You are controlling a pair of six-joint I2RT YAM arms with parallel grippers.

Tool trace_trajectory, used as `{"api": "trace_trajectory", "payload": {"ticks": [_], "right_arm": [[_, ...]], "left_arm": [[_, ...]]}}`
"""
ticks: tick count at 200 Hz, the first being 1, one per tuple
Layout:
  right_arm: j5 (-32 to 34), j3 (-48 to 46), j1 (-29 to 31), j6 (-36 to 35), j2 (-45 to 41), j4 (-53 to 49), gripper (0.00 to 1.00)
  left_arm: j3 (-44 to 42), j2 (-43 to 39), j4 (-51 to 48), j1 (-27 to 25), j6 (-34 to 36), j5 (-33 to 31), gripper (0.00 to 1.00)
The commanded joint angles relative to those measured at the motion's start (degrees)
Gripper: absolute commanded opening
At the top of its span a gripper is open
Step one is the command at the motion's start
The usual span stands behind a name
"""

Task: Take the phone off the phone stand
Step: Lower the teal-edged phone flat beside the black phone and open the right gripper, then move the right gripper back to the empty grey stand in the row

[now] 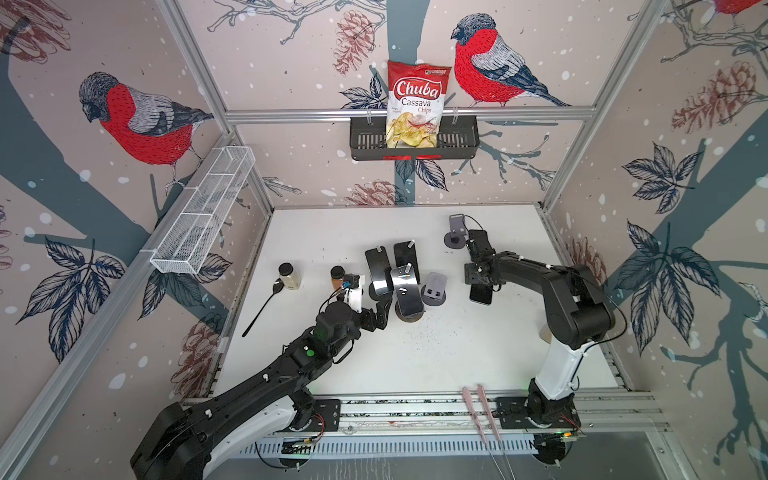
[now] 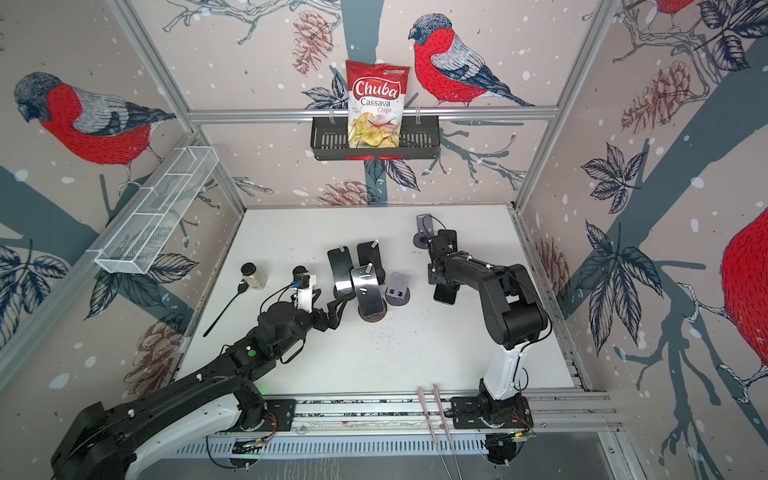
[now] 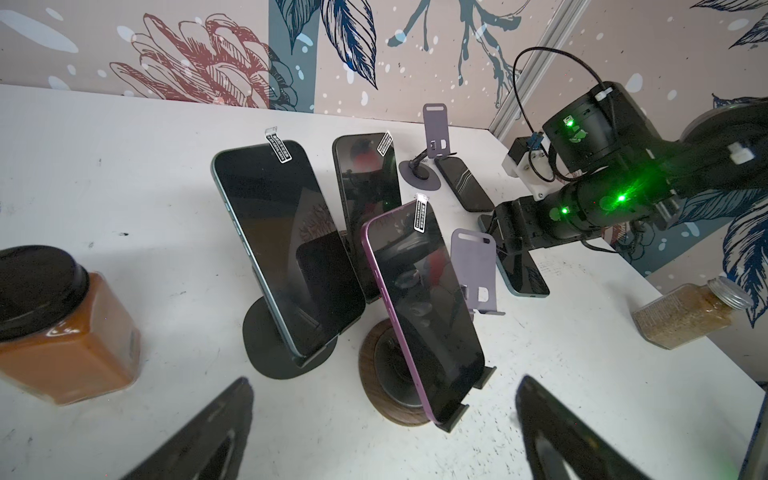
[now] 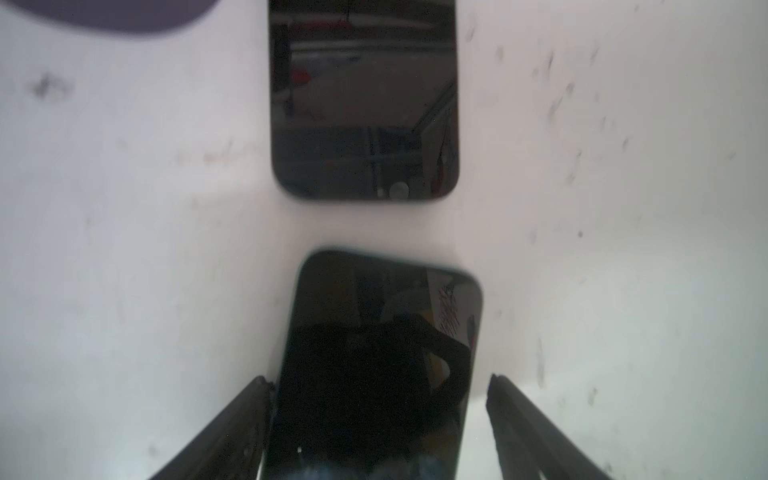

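Three phones lean on stands mid-table: a purple phone (image 3: 419,299) (image 1: 405,291) on a wood-based phone stand (image 3: 374,374), a teal phone (image 3: 282,249) (image 1: 378,272) on a black stand, and a dark phone (image 3: 365,199) behind them. My left gripper (image 3: 384,399) (image 1: 379,313) hangs open just in front of the purple phone, holding nothing. My right gripper (image 4: 380,386) (image 1: 481,286) straddles a phone (image 4: 374,353) (image 1: 481,296) lying flat on the table. One finger sits against its edge and the other stands off it with a gap. A further flat phone (image 4: 365,104) lies beyond.
Two empty lilac stands (image 1: 434,289) (image 1: 456,228) stand on the table. An orange spice jar (image 3: 62,332), a seed jar (image 1: 289,276) and a black spoon (image 1: 264,307) are at the left. Another jar (image 3: 690,316) lies by the right arm. Pink sticks (image 1: 482,411) rest on the front rail.
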Motion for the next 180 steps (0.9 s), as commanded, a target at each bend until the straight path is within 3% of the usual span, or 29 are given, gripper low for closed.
{"api": "trace_trajectory", "payload": {"ticks": [1,78,129,180], "right_arm": [[-2.94,1.38,1.11,1.42,-2.1,-4.29,0.83],[5.23,5.42,7.64,10.0,-12.11,-6.11,0.85],[4.32,3.1,14.7,15.59,-17.17,-2.95,0.93],[2.91,2.95,19.11,19.53,-13.79,-2.07,0.93]], "left_arm": [[0.62,0.48,-0.1,-0.02,0.16,-0.4,0.97],[1.51,0.71,-0.64,-0.02,0.16,-0.65,0.97],[1.81,1.58,0.18,-0.02,-0.24,0.12,0.97],[2.01,1.81,-0.34,-0.02,-0.28,0.92,0.97]]}}
